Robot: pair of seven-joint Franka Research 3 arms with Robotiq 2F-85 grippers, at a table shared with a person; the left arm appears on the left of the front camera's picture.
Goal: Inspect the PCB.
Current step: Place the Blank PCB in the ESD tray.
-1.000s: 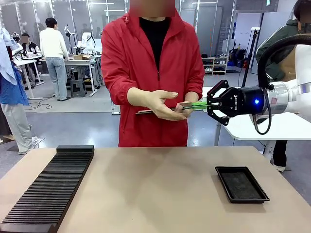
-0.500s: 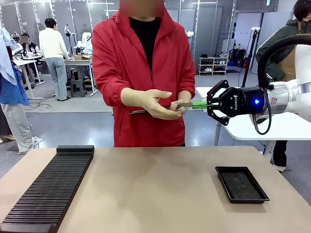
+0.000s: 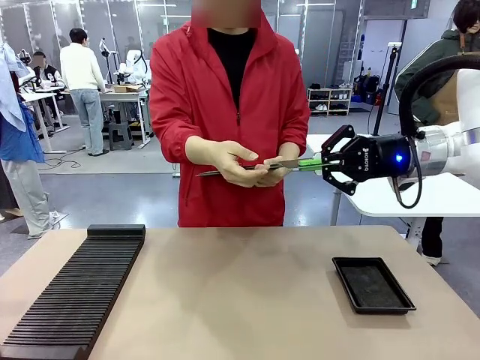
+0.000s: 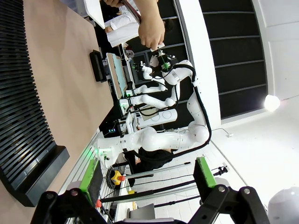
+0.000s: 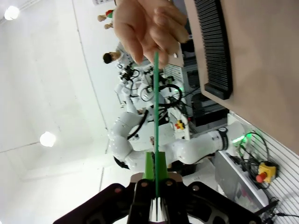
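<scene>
Right end effector [image 3: 321, 161] pinching thin flat green PCB [image 3: 304, 163], person's hand [image 3: 268, 174] holding far end, left end effector [image 4: 147, 179] spread open

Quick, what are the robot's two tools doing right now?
Left tool: open, holding nothing.
Right tool: shut on the PCB, which the person's hand also holds.

Tan table [image 3: 247, 300] under me. Beyond it, grey floor [image 3: 112, 199], paler patch further back. Far wall: glass partitions [image 3: 142, 22] in dark frames. Far left, workbench [image 3: 120, 96] cluttered with gear, people [image 3: 84, 75] standing by it. To my right, white table [image 3: 427, 196]; behind it, low shelf [image 3: 330, 101] with small items. Overhead, white ceiling, round lamp [image 5: 48, 138] glowing
</scene>
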